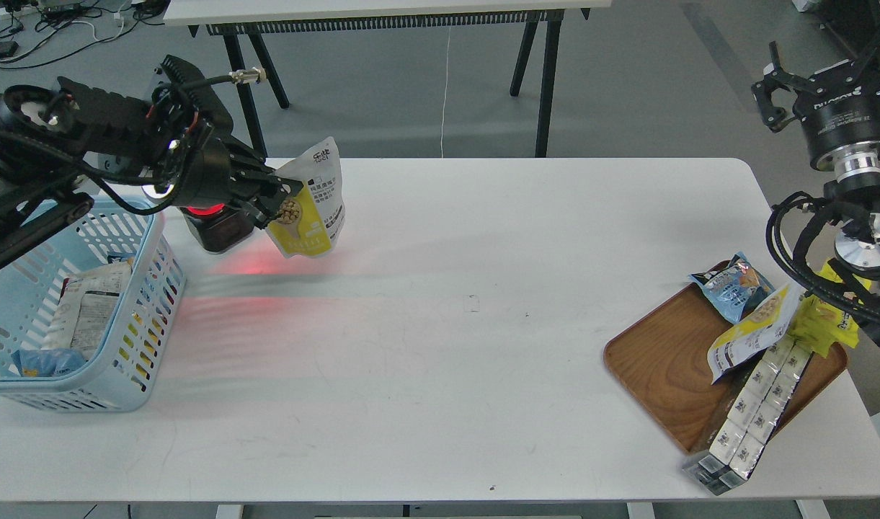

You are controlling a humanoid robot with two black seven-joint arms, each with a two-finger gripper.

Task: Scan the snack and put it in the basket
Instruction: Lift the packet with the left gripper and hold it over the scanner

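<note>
My left gripper (280, 202) is shut on the snack (313, 209), a yellow and pale grey-white pouch with a round picture of beige balls. It hangs in the air over the table's far left, just right of a black scanner (212, 227) that glows red. The light blue basket (140, 303) stands at the table's left edge, below and left of the pouch, with several packets inside. My right gripper (778, 90) is raised at the far right, beyond the table; its fingers look spread and hold nothing.
A brown wooden tray (663, 360) at the right holds a blue snack bag (731, 287), a second yellow pouch (753, 331), a yellow packet (832, 324) and silver boxes (753, 414). Red scanner light falls on the white table (440, 346).
</note>
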